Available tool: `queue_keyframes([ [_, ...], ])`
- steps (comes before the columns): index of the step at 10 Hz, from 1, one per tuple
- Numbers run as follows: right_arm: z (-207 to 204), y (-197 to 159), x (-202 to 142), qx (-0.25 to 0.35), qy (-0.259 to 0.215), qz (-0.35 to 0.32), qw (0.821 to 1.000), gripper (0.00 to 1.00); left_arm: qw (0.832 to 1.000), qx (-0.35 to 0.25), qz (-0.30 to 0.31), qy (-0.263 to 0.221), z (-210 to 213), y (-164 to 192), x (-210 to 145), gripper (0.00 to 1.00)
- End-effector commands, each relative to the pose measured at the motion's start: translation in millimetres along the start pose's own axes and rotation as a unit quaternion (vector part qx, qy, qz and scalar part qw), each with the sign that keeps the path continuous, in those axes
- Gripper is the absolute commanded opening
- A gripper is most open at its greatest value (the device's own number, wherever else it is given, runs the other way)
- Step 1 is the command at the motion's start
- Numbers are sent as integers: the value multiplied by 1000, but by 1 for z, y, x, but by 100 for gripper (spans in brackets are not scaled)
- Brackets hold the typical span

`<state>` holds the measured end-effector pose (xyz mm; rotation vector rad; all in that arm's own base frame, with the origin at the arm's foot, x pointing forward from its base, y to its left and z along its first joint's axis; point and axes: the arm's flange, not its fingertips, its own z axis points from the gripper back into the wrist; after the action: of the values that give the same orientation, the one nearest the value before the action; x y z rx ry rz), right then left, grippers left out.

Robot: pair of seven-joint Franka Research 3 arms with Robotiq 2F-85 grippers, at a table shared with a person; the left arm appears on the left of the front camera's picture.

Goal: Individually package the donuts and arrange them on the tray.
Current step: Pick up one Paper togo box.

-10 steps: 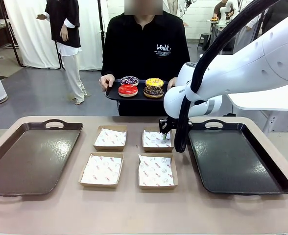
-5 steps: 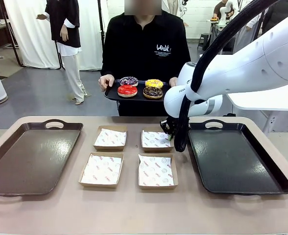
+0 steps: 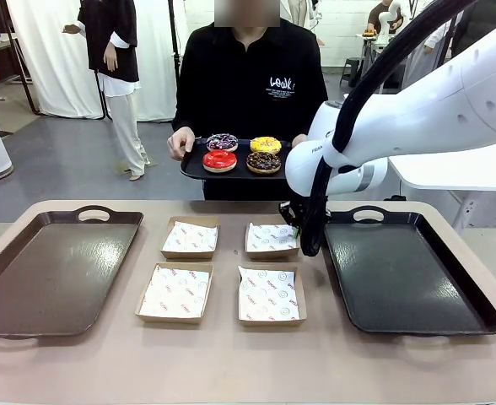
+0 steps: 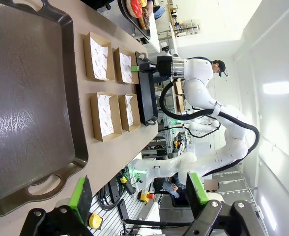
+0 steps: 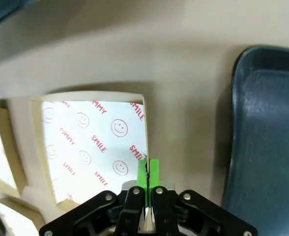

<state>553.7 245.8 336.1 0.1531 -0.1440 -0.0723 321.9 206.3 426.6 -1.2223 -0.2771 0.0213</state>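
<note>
Tan table (image 3: 231, 363), a person standing at its far side, grey floor and white curtains behind. Containers: four cardboard boxes in a two-by-two block, contents of each one printed paper liner: back-right box (image 3: 271, 239); back-left box (image 3: 190, 239) just left of it; front-right box (image 3: 270, 295) directly robot-side of it; front-left box (image 3: 174, 293) diagonal to it. Right tray (image 3: 400, 278), dark and glossy, just right of the back-right box; left tray (image 3: 54, 270), same kind, well left of it. Serving tray (image 3: 196, 169), black, held off the table in the person's hands (image 3: 180, 142) beyond the back-right box; contents the donuts: purple donut (image 3: 223, 141), yellow donut (image 3: 266, 144), red donut (image 3: 219, 160), chocolate donut (image 3: 264, 161). Right gripper (image 3: 294, 221): clenched on the right wall of the back-right box. Front view half hides its fingertips behind a black cable (image 3: 315, 219); right wrist view shows the green pads (image 5: 155, 169) pressed together over that wall's top edge, SMILE and YUMMY legible on the liner, the right tray cut off at the picture's edge. Left gripper (image 4: 137, 187): released, pads wide apart, well left of the back-right box, past the left tray's handle. Left wrist view adds the whole right arm; donuts there cut off at the top edge, red and chocolate ones showing
</note>
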Motion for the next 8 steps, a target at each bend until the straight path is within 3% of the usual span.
queue_keyframes([
  [1,36,17,-6,-11,12,-17,1000,0,1000,-6,-3,-5,0,-1,-1,100],
  [5,95,41,0,-76,57,8,995,0,1000,-6,-3,-5,0,-1,-1,100],
  [8,137,56,4,-95,38,13,995,0,1000,-6,-3,-5,0,-1,-1,100],
])
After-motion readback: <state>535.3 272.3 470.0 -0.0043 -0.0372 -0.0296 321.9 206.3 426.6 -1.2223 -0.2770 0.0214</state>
